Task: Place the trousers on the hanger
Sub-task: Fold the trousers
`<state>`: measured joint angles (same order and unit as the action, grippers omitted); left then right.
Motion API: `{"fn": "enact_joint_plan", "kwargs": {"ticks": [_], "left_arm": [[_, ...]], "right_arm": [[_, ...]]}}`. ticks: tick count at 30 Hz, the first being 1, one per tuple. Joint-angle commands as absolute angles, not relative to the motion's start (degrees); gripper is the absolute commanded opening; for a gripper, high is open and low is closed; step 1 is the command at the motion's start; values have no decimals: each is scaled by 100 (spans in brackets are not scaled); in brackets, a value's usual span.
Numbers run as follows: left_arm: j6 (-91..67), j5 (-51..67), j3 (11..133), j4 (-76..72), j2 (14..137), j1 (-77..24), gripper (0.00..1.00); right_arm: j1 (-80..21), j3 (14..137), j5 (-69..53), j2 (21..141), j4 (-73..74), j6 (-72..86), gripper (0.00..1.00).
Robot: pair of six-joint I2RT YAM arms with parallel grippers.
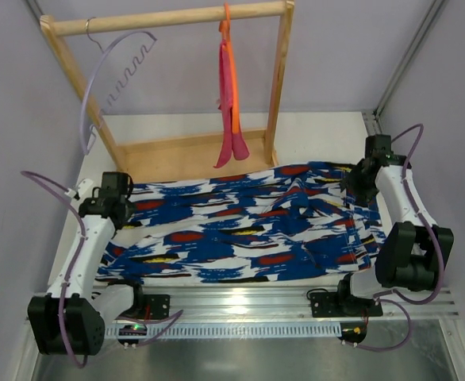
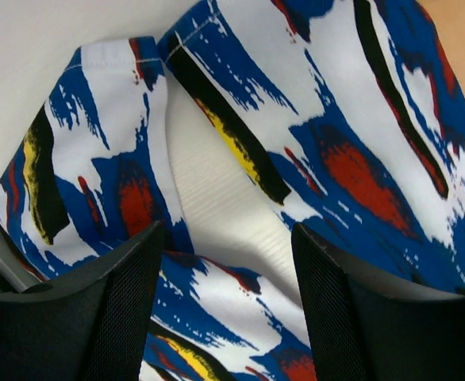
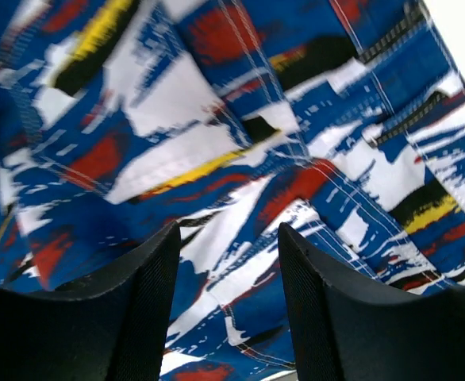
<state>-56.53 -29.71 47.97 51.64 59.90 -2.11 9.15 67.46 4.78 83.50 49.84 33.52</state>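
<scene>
**Q:** Where were the trousers (image 1: 248, 230)?

**A:** They lay spread flat on the white table (image 1: 320, 135), stretched sideways between the two arms, just in front of the base of a wooden rack (image 1: 169, 20). The left wrist camera looked down on two leg ends with a strip of bare table between them. The right wrist camera showed stitched seams and dark loops, which looked like the waist end.

**Q:** And the hanger (image 1: 109, 75)?

**A:** The lilac hanger hung tilted from the left end of the rack's top rail, well apart from the trousers. An orange hanger (image 1: 226, 32) holding a pink cloth (image 1: 231, 119) hung further right on the same rail.

**Q:** What were the claws doing?

**A:** The left gripper (image 2: 224, 262) was above the leg ends with its jaws apart and nothing between its black fingers (image 2: 129, 309). The right gripper (image 3: 228, 254) was above the waist end, jaws likewise apart and holding nothing. Whether either fingertip touched the fabric could not be told.
</scene>
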Motion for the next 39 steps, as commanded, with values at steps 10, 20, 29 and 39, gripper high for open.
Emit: {"fn": "enact_joint_plan", "kwargs": {"ticks": [10, 20, 29, 39], "left_arm": [[-4519, -1266, 5774, 3859, 7575, 1564, 76], [-3692, -1530, 5828, 3174, 8314, 1740, 82], [-3946, -272, 5783, 2671, 8191, 2645, 87], [-4342, -342, 6363, 3278, 8910, 2909, 90]], "right_arm": [[1740, 5344, 580, 8718, 3841, 3867, 53], [1767, 5563, 589, 8473, 3621, 3595, 53], [1758, 5441, -588, 8200, 3041, 3217, 53], [1758, 5572, -545, 8025, 3068, 3111, 53]]}}
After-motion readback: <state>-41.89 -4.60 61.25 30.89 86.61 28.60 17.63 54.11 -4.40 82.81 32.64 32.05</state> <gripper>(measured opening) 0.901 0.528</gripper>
